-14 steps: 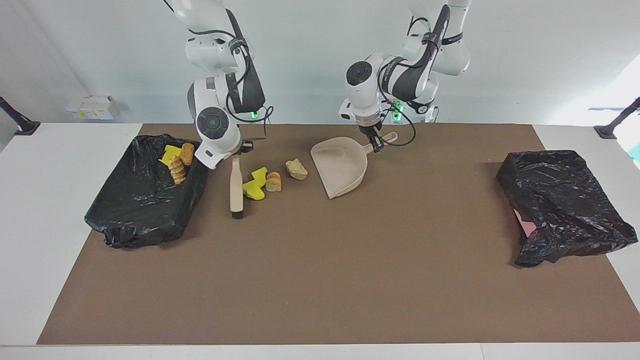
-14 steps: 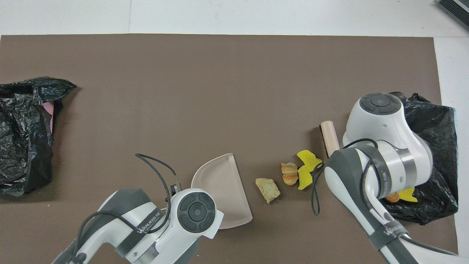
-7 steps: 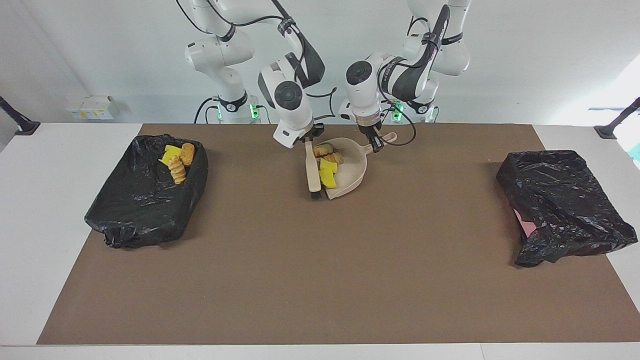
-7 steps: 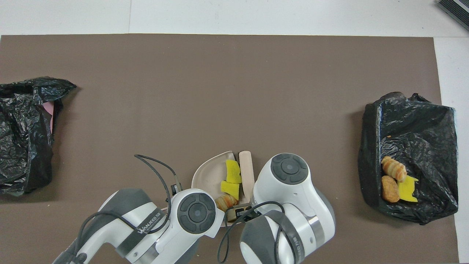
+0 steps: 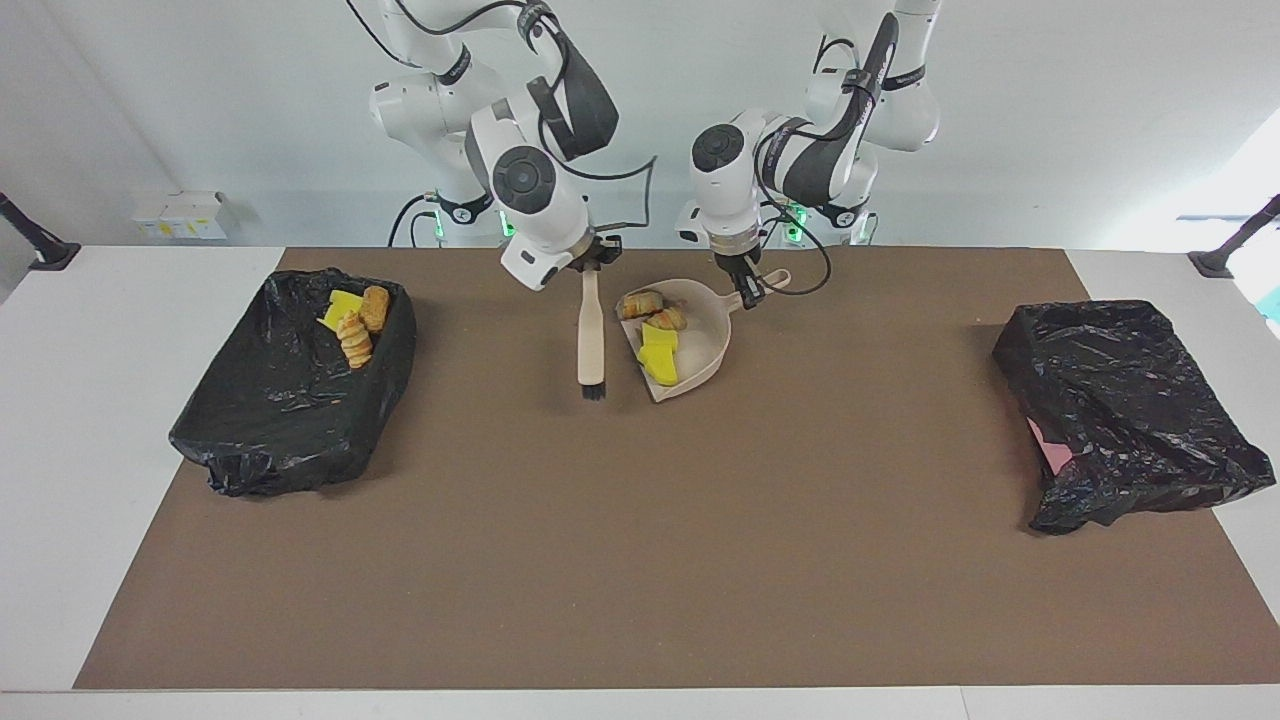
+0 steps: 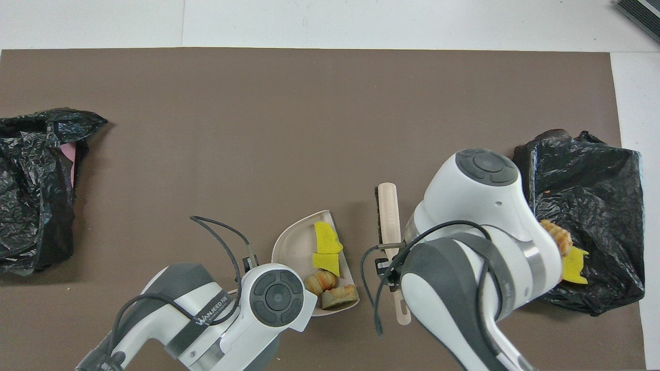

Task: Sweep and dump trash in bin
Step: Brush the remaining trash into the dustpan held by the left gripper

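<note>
Four bits of trash (image 5: pixel 655 335) now lie in the dustpan (image 5: pixel 700 345): two tan pastry lumps nearer the robots, two yellow sponge pieces toward its open edge. A second ago they sat loose on the bench (image 5: pixel 640 560) between brush and pan, so the sweep is done. The brush (image 5: pixel 591 345) has since drawn back from the pan's mouth toward the right arm's end and hangs just beside it, bristles down. What likely remains is the dump.

Three more bits already rest in the black-lined bin (image 5: pixel 290 400) at the right arm's end. A second black-bagged bin (image 5: pixel 1130 410) sits at the left arm's end.

Fingers of the right gripper (image 5: pixel 590 262) are closed on the brush handle; those of the left gripper (image 5: pixel 752 290) are closed on the dustpan's handle.

From the facing view, both grips show. Overhead, the left arm hides its own grip, and the right arm covers part of the bin's trash, but the brush (image 6: pixel 389 216) clearly stands apart from the dustpan (image 6: pixel 294 247)
</note>
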Robot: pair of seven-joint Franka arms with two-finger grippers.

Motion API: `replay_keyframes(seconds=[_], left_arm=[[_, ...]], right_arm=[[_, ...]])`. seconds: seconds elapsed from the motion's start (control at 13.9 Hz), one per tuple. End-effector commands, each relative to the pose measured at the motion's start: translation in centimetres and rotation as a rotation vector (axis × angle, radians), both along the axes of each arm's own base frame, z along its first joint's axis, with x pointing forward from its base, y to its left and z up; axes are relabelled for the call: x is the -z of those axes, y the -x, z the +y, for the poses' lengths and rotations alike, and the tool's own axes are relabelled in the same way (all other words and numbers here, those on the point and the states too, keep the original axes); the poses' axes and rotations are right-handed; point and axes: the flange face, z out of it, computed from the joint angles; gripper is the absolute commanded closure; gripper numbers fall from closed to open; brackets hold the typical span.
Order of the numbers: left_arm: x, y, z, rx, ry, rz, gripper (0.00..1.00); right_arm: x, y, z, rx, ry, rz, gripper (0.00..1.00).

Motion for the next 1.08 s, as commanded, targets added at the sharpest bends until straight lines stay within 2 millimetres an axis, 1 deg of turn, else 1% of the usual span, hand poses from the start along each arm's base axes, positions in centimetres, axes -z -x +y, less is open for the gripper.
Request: replay_keyframes(seconds=[0.0, 0.07, 0.14, 0.22, 0.29, 0.43, 0.57, 0.65, 0.72, 0.86, 0.93, 1.0], left_arm=[[0.1, -1.7, 1.0, -0.029, 0.011, -0.017, 1.0], [0.2, -2.4, 1.7, -0.027, 0.011, -0.008, 1.0], [0.0, -3.1, 2.2, -0.008, 0.025, -0.009, 1.0], [-0.3, -4.2, 3.0, 0.0, 0.047, -0.011, 1.0], [-0.6, -5.4, 4.4, 0.003, 0.072, 0.002, 1.0], [-1.7, -7.4, 6.0, 0.039, 0.127, 0.023, 1.0], [-3.6, -9.9, 7.8, 0.069, 0.152, 0.004, 1.0], [-4.7, -11.1, 8.4, 0.092, 0.163, -0.008, 1.0], [-5.8, -12.5, 9.8, 0.11, 0.175, -0.021, 1.0], [-7.5, -15.3, 12.5, 0.135, 0.187, -0.013, 1.0], [-8.6, -16.7, 13.5, 0.161, 0.191, 0.001, 1.0], [-9.9, -18.2, 14.9, 0.183, 0.201, 0.011, 1.0]], right_arm=[[-0.8, 2.0, -0.4, -0.055, 0.022, 0.012, 1.0], [-0.4, 2.8, -0.1, -0.066, 0.029, 0.01, 1.0], [0.2, 3.3, -0.4, -0.058, 0.029, -0.02, 1.0], [0.8, 3.7, -0.5, -0.054, 0.021, -0.058, 1.0], [1.2, 3.9, -0.2, -0.051, 0.014, -0.094, 1.0], [2.3, 3.9, 0.1, -0.049, 0.018, -0.092, 1.0], [3.5, 5.2, 3.1, -0.084, 0.018, -0.12, 1.0], [4.1, 5.8, 4.1, -0.074, 0.023, -0.13, 1.0], [4.9, 6.2, 5.5, -0.056, 0.031, -0.138, 1.0], [6.5, 7.9, 9.6, -0.027, 0.048, -0.151, 1.0], [7.5, 8.8, 11.6, -0.016, 0.06, -0.156, 1.0], [8.7, 9.9, 13.7, -0.002, 0.075, -0.159, 1.0]])
